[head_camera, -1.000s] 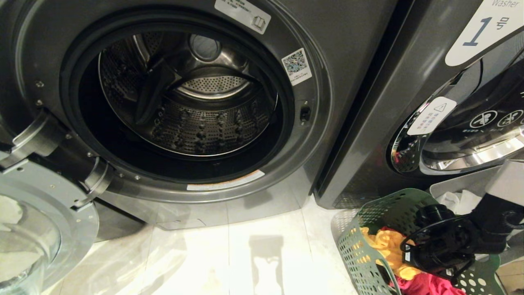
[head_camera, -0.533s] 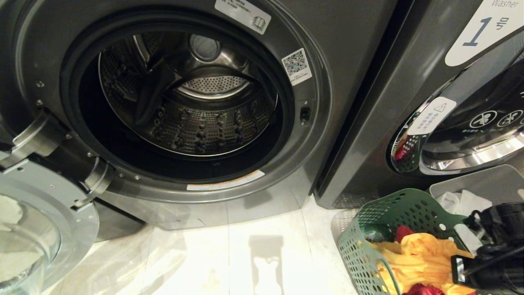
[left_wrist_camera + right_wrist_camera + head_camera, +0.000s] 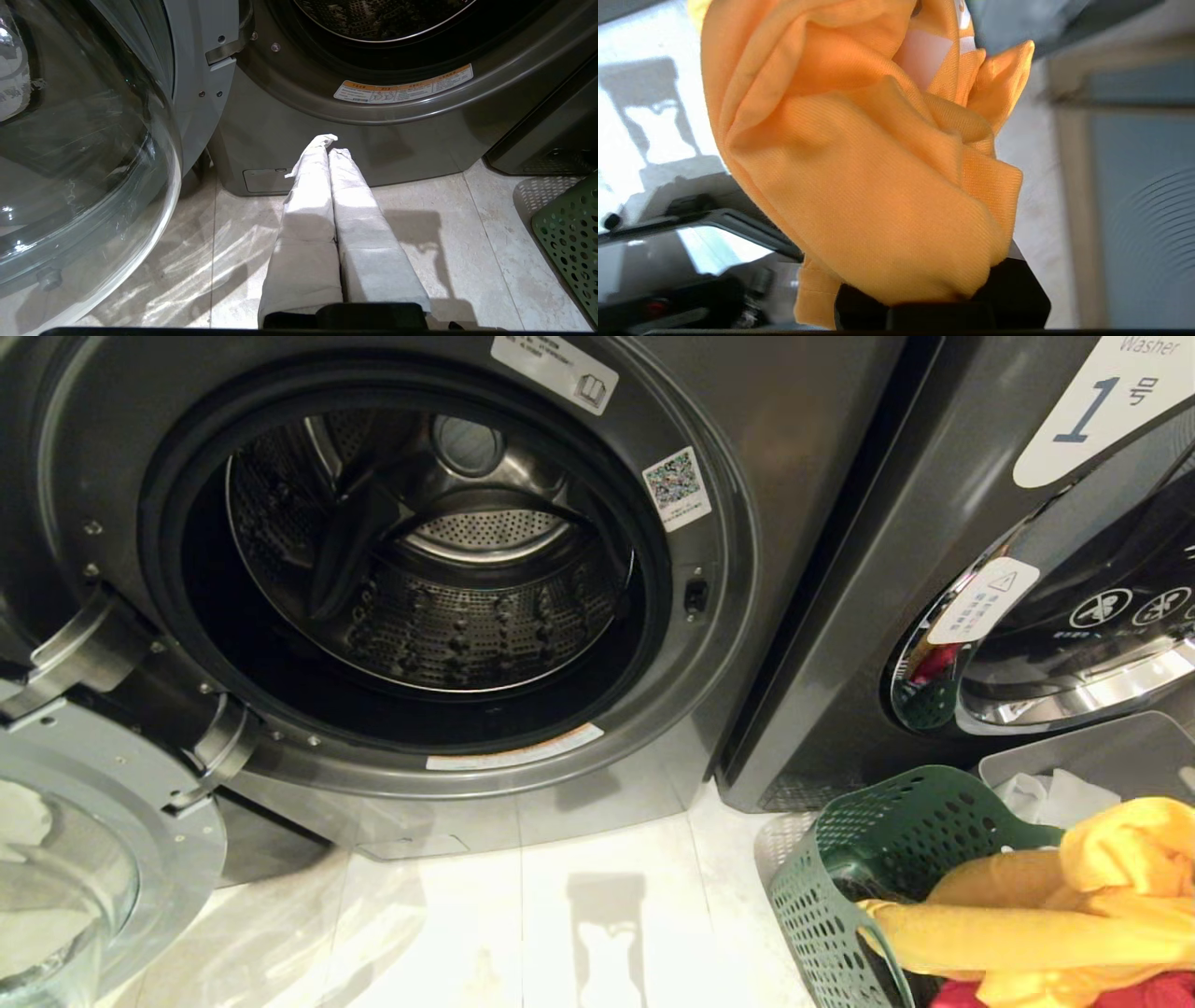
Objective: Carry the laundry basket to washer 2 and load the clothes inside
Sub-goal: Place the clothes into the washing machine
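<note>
floor (image 3: 607,915): pale glossy tiles, bright light patches and a dark shadow | washer marked "1" (image 3: 934,569): dark grey, at the floor's right edge | grey bin (image 3: 1102,756): against it, white bags inside

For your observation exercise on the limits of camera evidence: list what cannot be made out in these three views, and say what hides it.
- Right gripper's fingers: right wrist view, wrapped in the yellow garment.
- Laundry basket contents: head view, yellow cloth covers them; only a red garment shows, cut by the edge.
- Open washer's number: no label in view.
- Grey bin: cut off, cloth in front.
</note>
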{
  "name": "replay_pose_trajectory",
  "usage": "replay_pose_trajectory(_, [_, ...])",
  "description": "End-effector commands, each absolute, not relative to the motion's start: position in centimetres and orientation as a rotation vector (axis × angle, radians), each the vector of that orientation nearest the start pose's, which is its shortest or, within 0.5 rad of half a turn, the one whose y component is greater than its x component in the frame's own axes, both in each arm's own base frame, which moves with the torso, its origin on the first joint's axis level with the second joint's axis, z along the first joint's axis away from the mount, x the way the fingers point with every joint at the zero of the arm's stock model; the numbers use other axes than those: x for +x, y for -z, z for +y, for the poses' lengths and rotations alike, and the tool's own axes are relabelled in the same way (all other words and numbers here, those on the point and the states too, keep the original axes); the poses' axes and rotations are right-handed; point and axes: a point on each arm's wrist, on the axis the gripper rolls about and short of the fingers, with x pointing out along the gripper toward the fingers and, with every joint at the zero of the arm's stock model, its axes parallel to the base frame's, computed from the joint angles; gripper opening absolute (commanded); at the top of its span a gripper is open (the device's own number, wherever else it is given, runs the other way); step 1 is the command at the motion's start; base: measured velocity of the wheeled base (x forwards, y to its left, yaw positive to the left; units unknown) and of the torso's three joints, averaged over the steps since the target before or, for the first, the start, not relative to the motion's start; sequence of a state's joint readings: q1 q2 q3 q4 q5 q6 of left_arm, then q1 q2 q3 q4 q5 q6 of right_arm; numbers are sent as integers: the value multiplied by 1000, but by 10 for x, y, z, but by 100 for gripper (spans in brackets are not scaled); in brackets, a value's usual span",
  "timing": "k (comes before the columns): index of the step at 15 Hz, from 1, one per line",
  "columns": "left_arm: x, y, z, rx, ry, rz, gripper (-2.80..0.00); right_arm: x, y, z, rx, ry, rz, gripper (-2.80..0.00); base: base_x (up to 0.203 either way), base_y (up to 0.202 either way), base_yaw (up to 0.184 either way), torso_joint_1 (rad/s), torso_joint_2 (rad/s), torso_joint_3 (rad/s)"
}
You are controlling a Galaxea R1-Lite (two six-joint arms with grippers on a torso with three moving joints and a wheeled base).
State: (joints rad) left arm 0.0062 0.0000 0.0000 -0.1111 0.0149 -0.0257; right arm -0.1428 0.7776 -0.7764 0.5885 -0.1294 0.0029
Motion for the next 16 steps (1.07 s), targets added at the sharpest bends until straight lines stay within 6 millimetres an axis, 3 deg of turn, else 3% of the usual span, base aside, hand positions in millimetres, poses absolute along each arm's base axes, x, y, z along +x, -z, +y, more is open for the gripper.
replay_pose_trajectory(1, [-20,-76,0,-26,-21,-72,-280,-17,-261,-1,-91,252,427,-280,0,0,0,0,0,0])
replay_pose_trajectory(3, [-20,-76,0,-26,-21,-71,-280,-33,-285,1,-138,234,331,-280,0,0,0,0,0,0])
replay_pose_trajectory(6, [-20,-76,0,-26,-21,-72,-280,-31,-317,-1,-170,137,223,-280,0,0,0,0,0,0])
replay_pose_trajectory(16, [-20,-76,0,-26,-21,-72,-280,-23,-350,-6,-248,52,236,-280,0,0,0,0,0,0])
